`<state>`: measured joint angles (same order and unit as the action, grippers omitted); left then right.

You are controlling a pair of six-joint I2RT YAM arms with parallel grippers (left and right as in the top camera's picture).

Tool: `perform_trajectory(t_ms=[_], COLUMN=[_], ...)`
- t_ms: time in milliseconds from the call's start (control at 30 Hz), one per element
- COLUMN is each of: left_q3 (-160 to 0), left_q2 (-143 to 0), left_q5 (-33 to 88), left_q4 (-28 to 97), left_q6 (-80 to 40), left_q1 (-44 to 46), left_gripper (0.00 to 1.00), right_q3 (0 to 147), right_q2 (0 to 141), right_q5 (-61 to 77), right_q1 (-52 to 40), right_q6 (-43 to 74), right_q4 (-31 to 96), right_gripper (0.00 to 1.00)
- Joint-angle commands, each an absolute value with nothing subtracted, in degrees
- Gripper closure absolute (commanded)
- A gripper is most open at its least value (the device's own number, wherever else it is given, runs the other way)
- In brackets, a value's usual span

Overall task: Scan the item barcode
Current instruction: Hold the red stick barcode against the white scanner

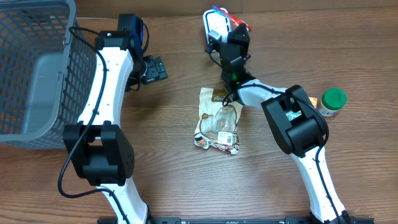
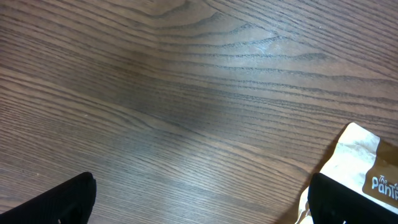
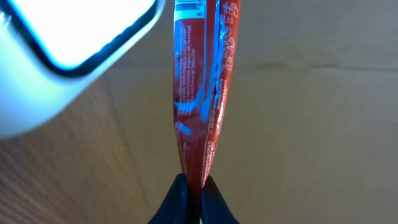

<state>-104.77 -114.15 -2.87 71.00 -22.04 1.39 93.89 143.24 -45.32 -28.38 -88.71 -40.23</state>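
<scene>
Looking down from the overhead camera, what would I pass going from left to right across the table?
Grey mesh basket → open left claw → tan snack pouch → green-lidded jar.

grey basket [image 1: 25, 25] far left, snack pouch [image 1: 217, 121] centre, green-lidded jar [image 1: 331, 101] right

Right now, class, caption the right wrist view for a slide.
Right gripper pinches a red packet beside the white scanner.
</scene>
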Motion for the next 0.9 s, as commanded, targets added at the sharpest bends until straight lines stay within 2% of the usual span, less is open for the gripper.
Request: perform_trajectory(t_ms=[0, 867], left_q3=[-105.8, -105.8], left_q2=[-114.2, -114.2], left_q5=[-3.6, -3.6], left_q4=[71.1, 71.1], left_q6=[-21.2, -21.2], left_q1=[1.1, 1.1], left_gripper=[0.00, 0.00], right_q3=[95.0, 94.9], right_q2=[145.4, 146.0], right_q5=[-44.9, -49.2], right_q1=[-28.2, -30.6], right_q6=[-88.9, -93.5], right_q4=[-40.4, -37.2], right_gripper=[0.96, 0.96])
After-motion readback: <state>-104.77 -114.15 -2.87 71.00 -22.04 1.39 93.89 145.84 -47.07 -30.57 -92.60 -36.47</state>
